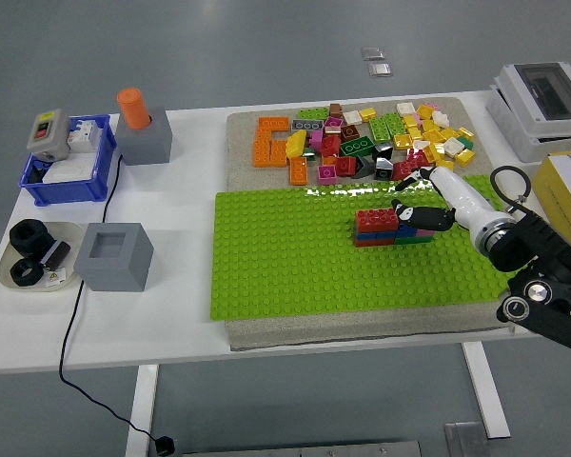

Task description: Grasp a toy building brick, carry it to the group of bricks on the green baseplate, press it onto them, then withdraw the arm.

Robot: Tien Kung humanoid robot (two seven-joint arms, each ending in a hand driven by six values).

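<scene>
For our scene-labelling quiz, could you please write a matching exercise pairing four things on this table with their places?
Things:
1. orange cylinder
2. blue bin
3. stacked bricks
4. right hand

Places:
A. on the green baseplate
B. at the stack's right side
C. at the table's left edge
D. on top of a grey block

Pairs: 1-D, 2-C, 3-A, 4-B
</scene>
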